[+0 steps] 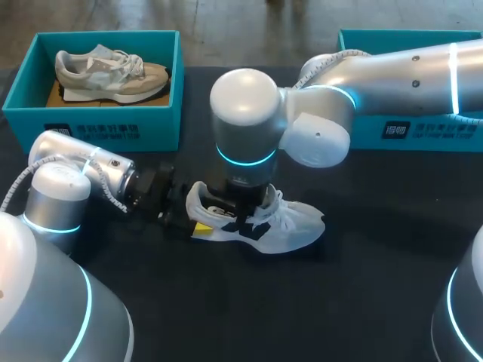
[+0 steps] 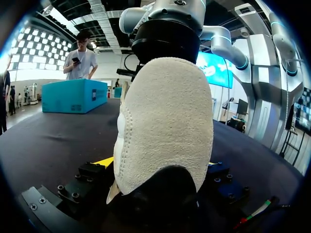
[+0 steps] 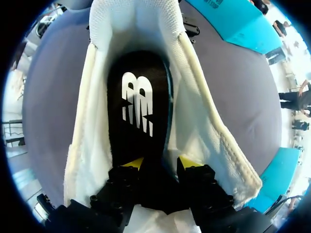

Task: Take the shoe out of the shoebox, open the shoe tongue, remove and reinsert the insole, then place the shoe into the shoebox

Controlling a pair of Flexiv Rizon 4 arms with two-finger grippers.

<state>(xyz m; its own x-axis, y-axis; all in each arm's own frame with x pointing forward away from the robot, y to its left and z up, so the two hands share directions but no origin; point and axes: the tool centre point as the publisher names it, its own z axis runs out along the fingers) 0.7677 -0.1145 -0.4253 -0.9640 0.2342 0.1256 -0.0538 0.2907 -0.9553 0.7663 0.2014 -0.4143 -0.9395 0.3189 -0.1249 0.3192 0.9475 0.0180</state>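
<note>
Black against the pale lining, the insole [image 3: 138, 102] is judged to be the object of the step in hand. Whether it is being lifted out or seated back cannot be told. The right gripper [image 3: 162, 162] stands in the opening of the shoe [image 1: 290, 226], with the near end of the insole just ahead of it; it is not yet closed on that end. The left gripper [image 2: 159, 164] is closed on the heel, one finger at each side.

For the step to be done well, the shoe should be pinned by that heel grip. The insole should be drawn along the length of the opening rather than straight up, so that the collar is not dragged and the shoe is not tipped. If the insole is being seated, its front should be fed under the tongue first and the heel end pressed flat last, with no fold left.

The shoe lies on its sole near the middle of the dark worktop [image 1: 377, 241], toe towards the robot's right. It is well apart from the teal shoebox [image 1: 151, 128] at the far left, in which a beige shoe [image 1: 113, 72] is held. The shoe is white — mesh upper, pale suede heel patch, dark side markings, white laces, the opening spread wide.
</note>
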